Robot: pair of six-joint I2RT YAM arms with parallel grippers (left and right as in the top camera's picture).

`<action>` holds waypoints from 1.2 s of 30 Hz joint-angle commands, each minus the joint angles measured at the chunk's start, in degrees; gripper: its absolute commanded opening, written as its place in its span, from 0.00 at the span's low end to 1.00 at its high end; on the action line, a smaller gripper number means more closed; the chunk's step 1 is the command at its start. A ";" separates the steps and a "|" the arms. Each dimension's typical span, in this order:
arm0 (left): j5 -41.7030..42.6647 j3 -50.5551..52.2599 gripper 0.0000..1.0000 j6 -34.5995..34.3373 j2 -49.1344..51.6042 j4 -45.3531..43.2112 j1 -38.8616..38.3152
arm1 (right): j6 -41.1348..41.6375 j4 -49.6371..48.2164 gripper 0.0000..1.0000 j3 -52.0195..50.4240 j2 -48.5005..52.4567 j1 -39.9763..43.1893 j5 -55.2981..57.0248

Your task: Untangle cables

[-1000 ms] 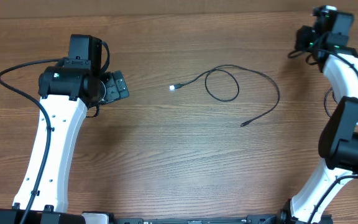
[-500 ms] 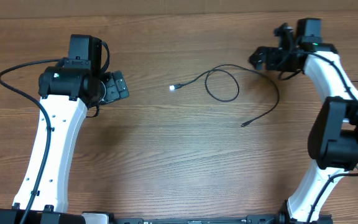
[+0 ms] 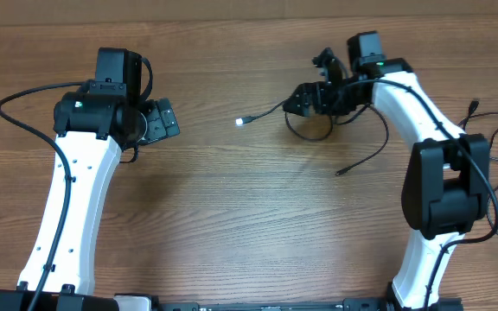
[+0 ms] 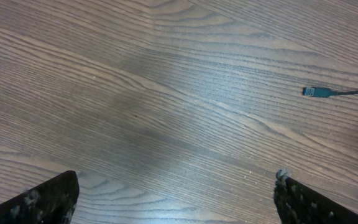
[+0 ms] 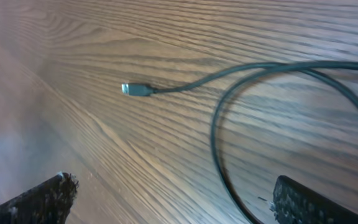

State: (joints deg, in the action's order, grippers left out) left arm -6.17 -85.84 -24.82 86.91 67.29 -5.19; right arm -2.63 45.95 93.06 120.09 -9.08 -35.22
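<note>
Black cable lies in one loose loop on the wooden counter, upper centre-right of the overhead frame. The right tool sits over the loop, fingers apart. The left tool, at upper left, is spread wide too.

On the surface, right of centre and toward the far edge — one cable. At its left end, a plug, well to the right of the left fingers. Rightward from there, a loop crossing itself, then a wide arc curving back to the near side. At that end, a second plug, nearer than the loop. Over the loop's far-left part — the right fingers.
</note>
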 commanded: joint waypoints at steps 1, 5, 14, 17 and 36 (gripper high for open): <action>0.24 -0.57 1.00 1.29 0.20 -0.24 0.17 | 12.66 -1.07 1.00 0.90 -0.46 -2.36 11.63; 0.24 -0.57 0.99 1.27 0.20 -0.24 0.20 | 20.00 -1.92 0.94 0.87 -0.44 -5.29 19.21; 0.24 -0.57 0.99 1.29 0.20 -0.24 0.17 | 22.16 -2.99 0.86 0.66 -0.37 -11.93 33.33; 0.24 -0.57 1.00 1.27 0.20 -0.22 0.20 | 22.43 -4.44 0.82 -0.15 -0.37 -12.46 35.78; 0.24 -0.57 0.99 1.29 0.20 -0.24 0.20 | 24.06 -18.34 0.63 -9.73 -0.37 -12.13 35.82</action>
State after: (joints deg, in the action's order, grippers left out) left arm -6.17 -85.84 -24.82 86.91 67.29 -5.19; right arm 21.10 29.19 84.77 120.09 -21.41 0.03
